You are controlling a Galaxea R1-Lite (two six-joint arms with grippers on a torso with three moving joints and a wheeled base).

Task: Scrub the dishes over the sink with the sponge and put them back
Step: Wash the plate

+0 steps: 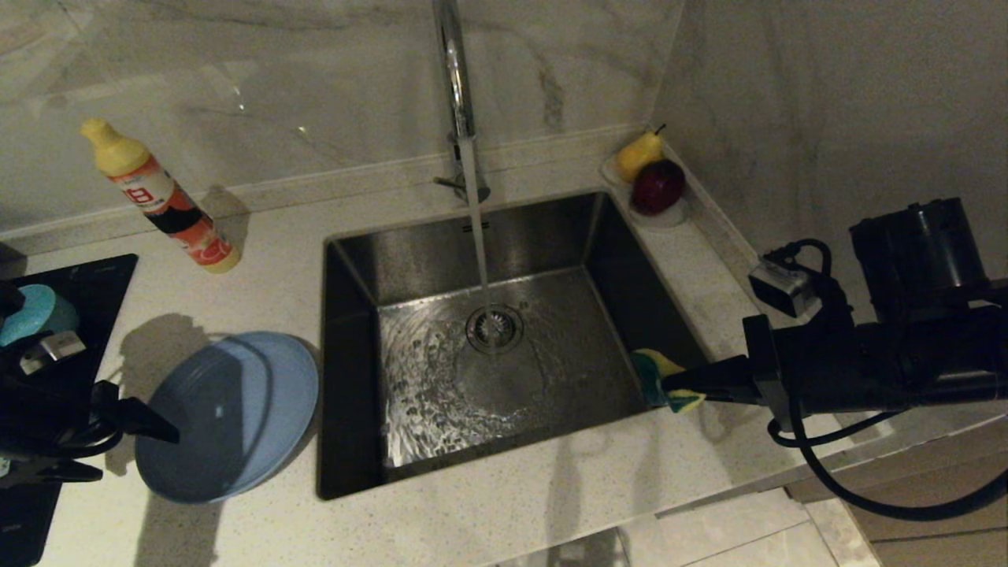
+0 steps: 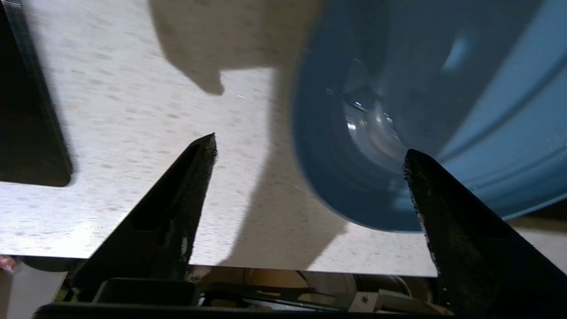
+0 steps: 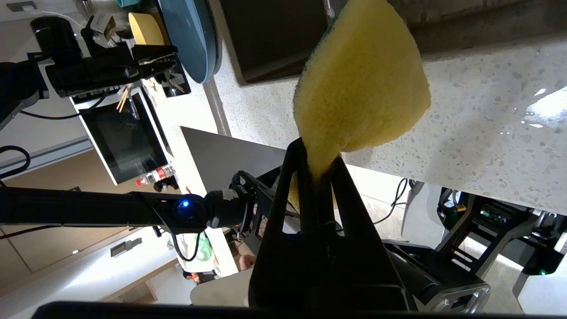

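Observation:
The pale blue-grey plate (image 1: 228,413) lies flat on the counter to the left of the sink (image 1: 551,236). My left gripper (image 1: 138,454) hangs open at the plate's left rim with nothing in it. In the left wrist view the plate (image 2: 487,133) reaches partly between the spread fingers (image 2: 195,177). My right gripper (image 1: 669,387) is shut on the sponge (image 1: 657,370) at the sink's right edge. Its yellow side (image 3: 363,88) bulges out of the jaws. A teal-blue bowl (image 1: 31,311) sits on the cooktop, and a yellow bowl (image 3: 144,29) shows beyond the plate.
Water runs from the chrome tap (image 1: 453,71) onto the drain strainer (image 1: 494,327). A dish-soap bottle (image 1: 161,201) stands at the back left. A pear (image 1: 636,153) and an apple (image 1: 657,187) rest in a clear dish in the back right corner. The black cooktop (image 1: 94,291) lies far left.

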